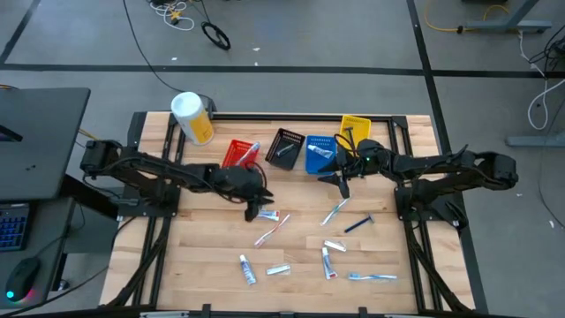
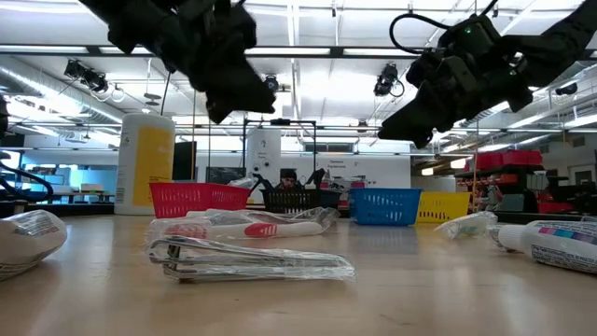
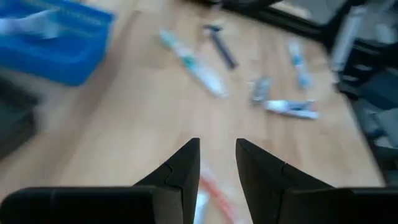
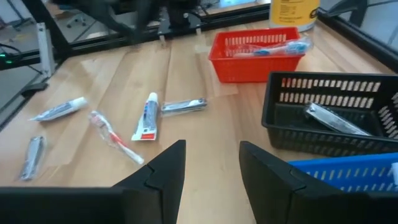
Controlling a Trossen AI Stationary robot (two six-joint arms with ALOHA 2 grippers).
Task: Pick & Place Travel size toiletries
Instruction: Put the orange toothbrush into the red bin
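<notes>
Both arms hang over the middle of the desk [image 1: 212,256], w/ a row of four little bins along the top edge of the high view: red bin [image 1: 237,154], black bin [image 1: 286,147], blue bin [image 1: 321,153], yellow bin [image 1: 355,129]. The bins sit side by side, prob. so each kind of thing gets its own bin.

The left end effector [image 1: 261,210] hangs in the center of the high view, just over a red and white toothbrush [image 1: 270,215]. In its wrist view the two fingers stand apart w/ nothing between them, so it is let go, and the toothbrush shows right below the gap. I think it is lined up to pick that one.

The right end effector [image 1: 342,183] hangs just below the blue bin, right of center. Its fingers are apart too, nothing in them.

Most toiletries lie loose on the desk in the lower half of the high view: a blue toothbrush [image 1: 372,276] at lower right, a white tube [image 1: 327,262], a dark razor [image 1: 357,224], a small tube [image 1: 247,269] at lower left. Some are in bins already: a toothbrush in the red bin, a shiny packet in the black bin. So the job looks part done.

The desk is light wood w/ a black frame. A big yellow canister [image 1: 192,117] stands at upper left. The floor around is grey w/ cables. The low view shows a big bright room w/ ceiling lights.
</notes>
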